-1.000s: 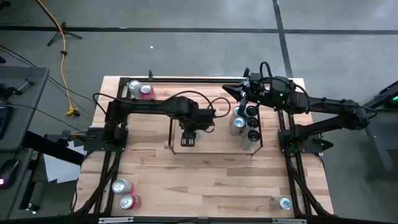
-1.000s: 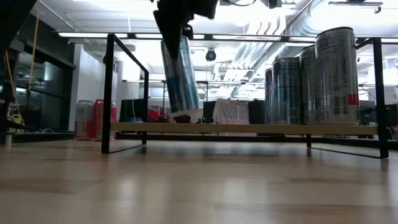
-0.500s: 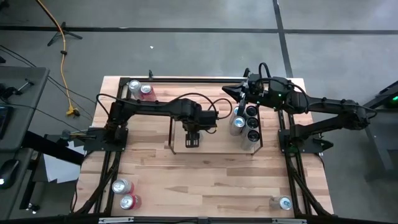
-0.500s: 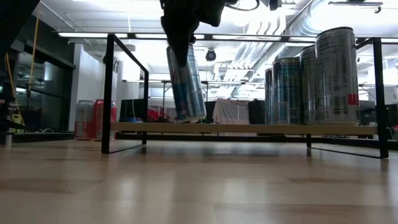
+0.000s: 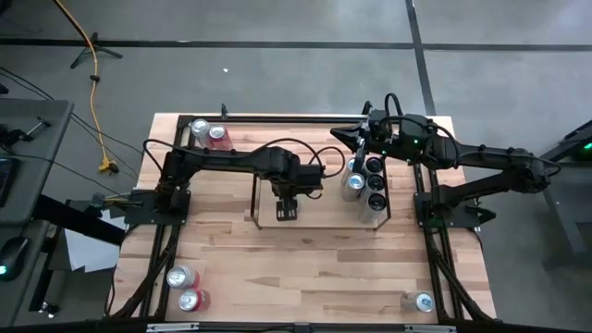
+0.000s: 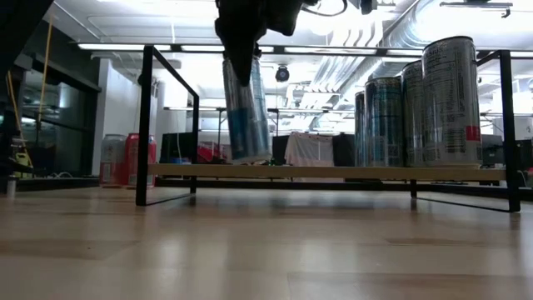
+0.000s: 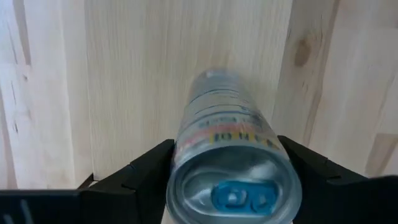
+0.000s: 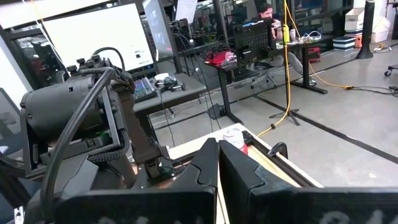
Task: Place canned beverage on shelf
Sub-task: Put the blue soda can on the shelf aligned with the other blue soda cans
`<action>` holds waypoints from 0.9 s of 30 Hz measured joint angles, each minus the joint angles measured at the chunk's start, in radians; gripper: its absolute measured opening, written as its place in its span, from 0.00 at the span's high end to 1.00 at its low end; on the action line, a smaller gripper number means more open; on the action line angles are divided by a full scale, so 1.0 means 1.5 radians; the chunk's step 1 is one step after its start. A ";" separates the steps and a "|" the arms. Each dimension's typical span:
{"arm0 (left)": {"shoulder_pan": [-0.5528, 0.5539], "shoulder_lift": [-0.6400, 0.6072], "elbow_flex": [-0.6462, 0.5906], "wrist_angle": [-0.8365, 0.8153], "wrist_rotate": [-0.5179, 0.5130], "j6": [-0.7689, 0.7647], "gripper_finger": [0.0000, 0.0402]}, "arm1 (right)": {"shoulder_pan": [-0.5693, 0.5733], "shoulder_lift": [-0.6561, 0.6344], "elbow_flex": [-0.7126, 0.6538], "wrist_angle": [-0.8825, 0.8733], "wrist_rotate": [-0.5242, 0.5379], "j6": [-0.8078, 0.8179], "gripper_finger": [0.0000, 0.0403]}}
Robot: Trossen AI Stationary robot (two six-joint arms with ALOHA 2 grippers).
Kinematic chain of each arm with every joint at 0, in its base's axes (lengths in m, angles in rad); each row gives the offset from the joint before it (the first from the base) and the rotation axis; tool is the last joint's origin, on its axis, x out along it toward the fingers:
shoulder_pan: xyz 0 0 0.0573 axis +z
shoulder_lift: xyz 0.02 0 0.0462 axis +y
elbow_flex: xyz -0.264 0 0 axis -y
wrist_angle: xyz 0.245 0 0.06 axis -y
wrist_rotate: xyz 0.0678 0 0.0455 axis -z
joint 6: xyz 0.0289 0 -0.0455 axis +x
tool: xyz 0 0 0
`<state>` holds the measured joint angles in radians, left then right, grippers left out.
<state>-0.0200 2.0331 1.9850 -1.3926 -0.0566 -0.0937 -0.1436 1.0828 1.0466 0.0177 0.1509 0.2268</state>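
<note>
Your left gripper [image 7: 231, 180] has its fingers on both sides of the can [image 7: 233, 155], at the left end of the shelf [image 5: 255, 199], near the table's centre. You are in the setting-down step: the can leans a little and its base is at the board. I judge the next move must bring it upright, then spread the fingers fully. The can is tall, slim, silver-blue. Your right gripper [image 8: 217, 163], pressed together, waits at 2 o'clock beside five standing cans [image 5: 366, 179].
</note>
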 joint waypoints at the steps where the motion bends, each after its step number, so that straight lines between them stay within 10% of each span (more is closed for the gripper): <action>1: 0.000 0.000 0.000 0.000 0.000 0.000 0.42 | 0.000 0.000 0.000 0.000 0.000 0.000 1.00; 27: -0.052 -0.210 0.039 -0.016 -0.099 -0.057 0.31 | 0.000 0.001 0.000 0.000 0.000 -0.018 1.00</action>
<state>-0.0977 1.7175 2.0430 -1.4172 -0.2052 -0.1784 -0.1436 1.0836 1.0470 0.0170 0.1513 0.1994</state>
